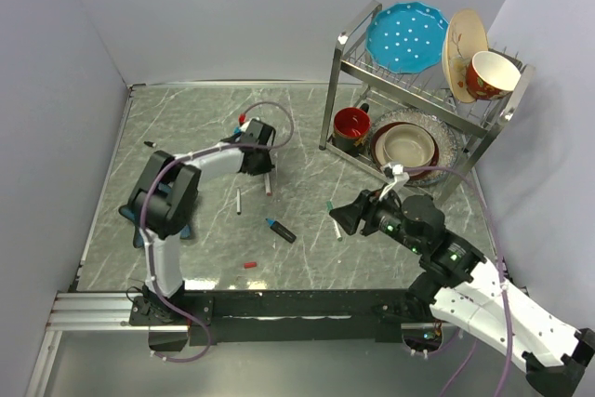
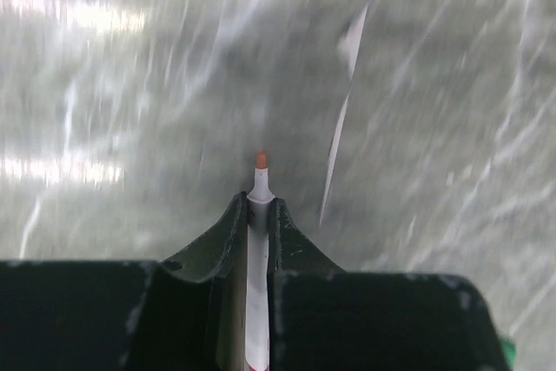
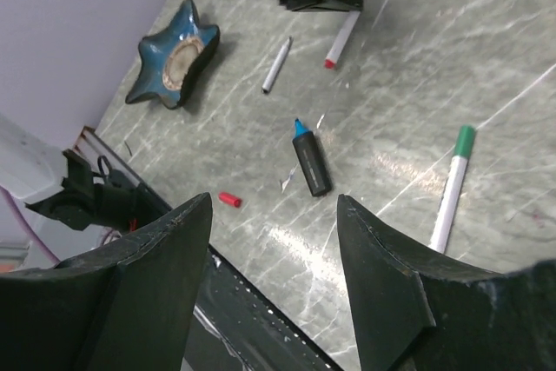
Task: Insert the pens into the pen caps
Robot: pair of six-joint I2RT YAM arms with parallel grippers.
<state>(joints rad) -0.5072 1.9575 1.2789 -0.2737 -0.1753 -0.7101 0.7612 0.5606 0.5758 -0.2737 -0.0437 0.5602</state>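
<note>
My left gripper [image 1: 260, 157] is shut on the thin white red-tipped pen [image 1: 270, 183]. In the left wrist view the pen [image 2: 259, 182] sticks out between the closed fingers, tip over the table. The black-tipped white pen [image 1: 238, 200] lies just left of it. The thick black marker with a blue tip [image 1: 281, 230] lies mid-table, and the red cap [image 1: 249, 265] lies near the front edge. The green-ended pen [image 1: 334, 220] lies beside my right gripper [image 1: 346, 218], which is open and empty above the table [image 3: 274, 202]. Marker [image 3: 310, 161], red cap [image 3: 229, 200] and green-ended pen [image 3: 452, 188] show below it.
A blue star-shaped dish [image 3: 176, 60] sits at the left behind the left arm. A metal dish rack [image 1: 423, 90] with plates, bowls and a red mug [image 1: 351, 125] stands at the back right. A small dark piece [image 1: 149, 143] lies at the far left.
</note>
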